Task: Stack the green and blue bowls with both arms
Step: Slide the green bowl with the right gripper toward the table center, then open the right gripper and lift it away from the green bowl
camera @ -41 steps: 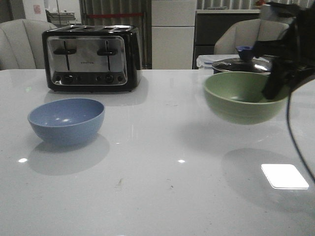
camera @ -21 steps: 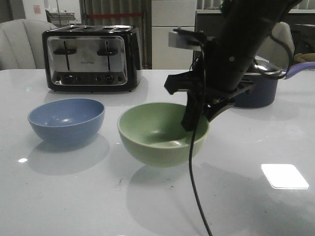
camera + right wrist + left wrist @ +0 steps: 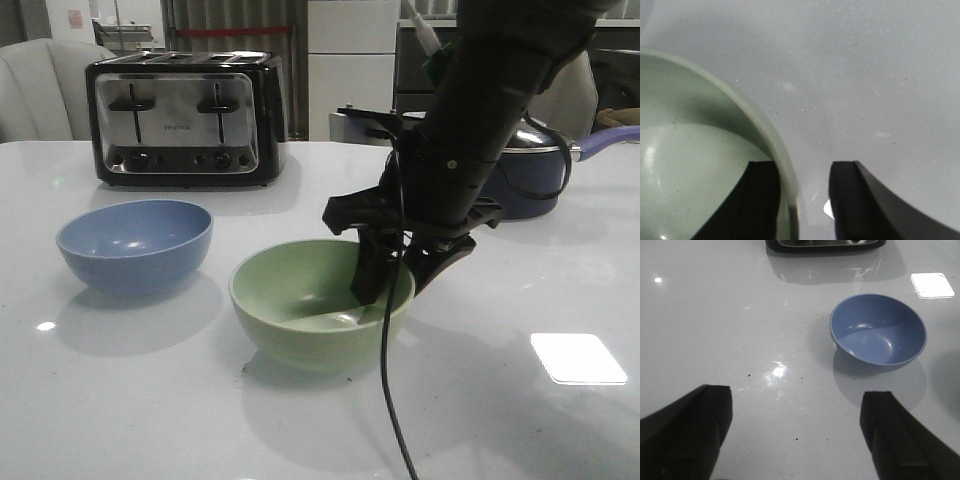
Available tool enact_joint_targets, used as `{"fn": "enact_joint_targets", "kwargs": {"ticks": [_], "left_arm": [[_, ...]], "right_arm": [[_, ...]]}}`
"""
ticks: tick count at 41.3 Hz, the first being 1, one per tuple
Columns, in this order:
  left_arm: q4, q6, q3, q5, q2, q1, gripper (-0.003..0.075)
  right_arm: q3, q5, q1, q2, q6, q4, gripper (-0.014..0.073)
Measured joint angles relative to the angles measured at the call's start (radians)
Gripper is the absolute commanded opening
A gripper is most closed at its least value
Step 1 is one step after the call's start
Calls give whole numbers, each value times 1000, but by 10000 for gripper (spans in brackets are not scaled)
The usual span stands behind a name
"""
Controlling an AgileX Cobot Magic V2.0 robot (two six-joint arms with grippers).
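In the front view I see the green bowl (image 3: 320,303) on the white table (image 3: 150,400), near the middle and just to the right of the blue bowl (image 3: 135,243); the two bowls are apart. The right gripper (image 3: 385,270) reaches over its right rim. In the left wrist view the left gripper (image 3: 795,435) is wide apart and holds nothing, above the table near the blue bowl (image 3: 878,330). In the right wrist view one finger (image 3: 760,200) is inside the green bowl (image 3: 690,165) and the other outside, but the gripper is opening and lets go of the wall, and a wide gap shows on the outside.
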Motion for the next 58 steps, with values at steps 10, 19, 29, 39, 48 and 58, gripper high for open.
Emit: {"fn": "enact_joint_targets", "kwargs": {"ticks": [10, 19, 29, 39, 48, 58], "left_arm": [[0, 0, 0, 0, 0, 0, 580], [0, 0, 0, 0, 0, 0, 580], [0, 0, 0, -5, 0, 0, 580], [-4, 0, 0, -10, 2, 0, 580], [-20, 0, -28, 16, 65, -20, 580], [-22, 0, -150, 64, 264, -90, 580]], "right_arm": [[20, 0, 12, -167, -15, 0, 399], [141, -10, 71, -404, -89, 0, 399], [342, -46, 79, -695, -95, -8, 399], [532, -51, 79, -959, -95, -8, 399], [621, -45, 79, -1108, -95, -10, 399], [629, -43, 79, -1128, -95, -10, 399]]}}
